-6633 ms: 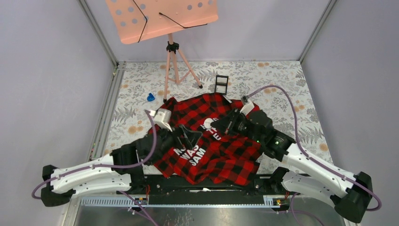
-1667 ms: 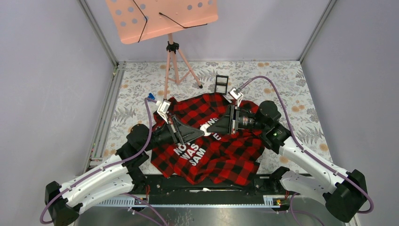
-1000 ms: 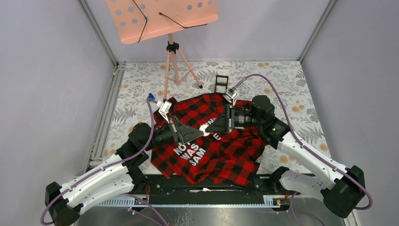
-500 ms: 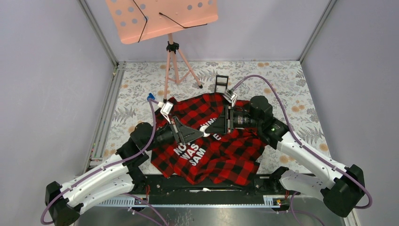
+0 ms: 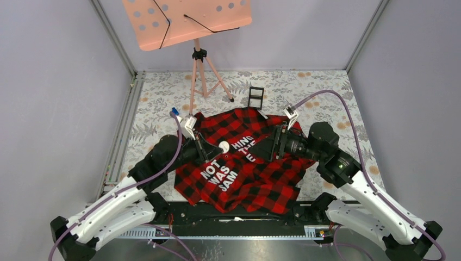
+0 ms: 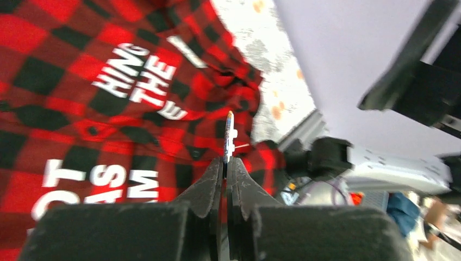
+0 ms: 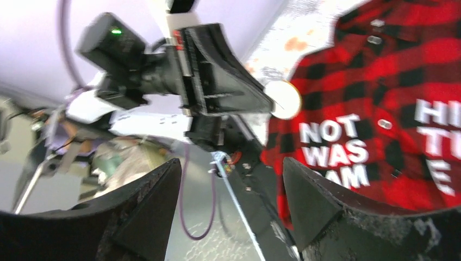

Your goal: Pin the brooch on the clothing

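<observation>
The clothing (image 5: 244,163), a red-and-black check shirt with white letters, lies spread in the middle of the mat. The brooch (image 5: 223,145), a small pale round badge, hangs well above the shirt's left part, with my left gripper (image 5: 217,148) shut on it. In the left wrist view the brooch (image 6: 229,138) stands edge-on at my left gripper's (image 6: 226,163) tips, a thin pin sticking out to its right. My right gripper (image 5: 265,147) is open and empty, a short way right of the brooch. The right wrist view looks between its fingers (image 7: 231,163) at the brooch (image 7: 284,99) and the shirt (image 7: 380,109).
A pink music stand (image 5: 187,19) on a tripod stands at the back. A small black square frame (image 5: 255,97) sits behind the shirt, and a small blue object (image 5: 174,112) lies at its back left. Grey walls close in both sides.
My right gripper has opened and drawn back to the right, away from the brooch. My left gripper has closed on the brooch.
</observation>
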Motion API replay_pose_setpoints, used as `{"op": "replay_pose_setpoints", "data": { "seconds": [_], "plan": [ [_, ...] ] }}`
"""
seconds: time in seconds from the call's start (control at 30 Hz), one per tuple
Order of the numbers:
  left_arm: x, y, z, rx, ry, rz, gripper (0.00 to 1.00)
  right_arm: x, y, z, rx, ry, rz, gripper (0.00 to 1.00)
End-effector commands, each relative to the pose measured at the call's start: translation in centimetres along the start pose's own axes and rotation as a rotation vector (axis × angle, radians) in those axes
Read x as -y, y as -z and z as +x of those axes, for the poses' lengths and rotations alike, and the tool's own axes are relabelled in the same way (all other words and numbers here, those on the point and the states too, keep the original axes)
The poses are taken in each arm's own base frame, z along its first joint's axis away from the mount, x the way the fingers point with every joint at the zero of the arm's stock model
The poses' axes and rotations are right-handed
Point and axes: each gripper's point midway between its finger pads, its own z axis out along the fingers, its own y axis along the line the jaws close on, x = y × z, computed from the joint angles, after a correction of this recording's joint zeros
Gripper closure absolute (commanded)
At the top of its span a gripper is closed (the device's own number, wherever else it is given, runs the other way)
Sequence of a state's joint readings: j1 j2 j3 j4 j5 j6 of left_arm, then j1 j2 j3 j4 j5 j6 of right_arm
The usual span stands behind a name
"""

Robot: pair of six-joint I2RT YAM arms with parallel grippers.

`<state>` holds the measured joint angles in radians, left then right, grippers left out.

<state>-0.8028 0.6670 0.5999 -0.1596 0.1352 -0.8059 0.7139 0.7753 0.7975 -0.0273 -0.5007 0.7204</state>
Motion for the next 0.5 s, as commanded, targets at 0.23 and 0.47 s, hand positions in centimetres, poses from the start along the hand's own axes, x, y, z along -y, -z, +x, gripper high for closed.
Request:
{"op": "replay_pose_setpoints", "data": {
  "seconds": [0.23, 0.47],
  "plan": [
    [-6.9, -1.0, -7.7, -0.035, -0.087, -0.295, 1.00, 14.7, 2.9, 2.2, -0.150, 0.024, 0.790, 0.23],
    [-9.2, -3.0, -12.0, 0.033, -0.147, -0.410, 1.00, 18.5, -1.5, 3.2, -0.276, 0.066, 0.796, 0.23]
  ]
}}
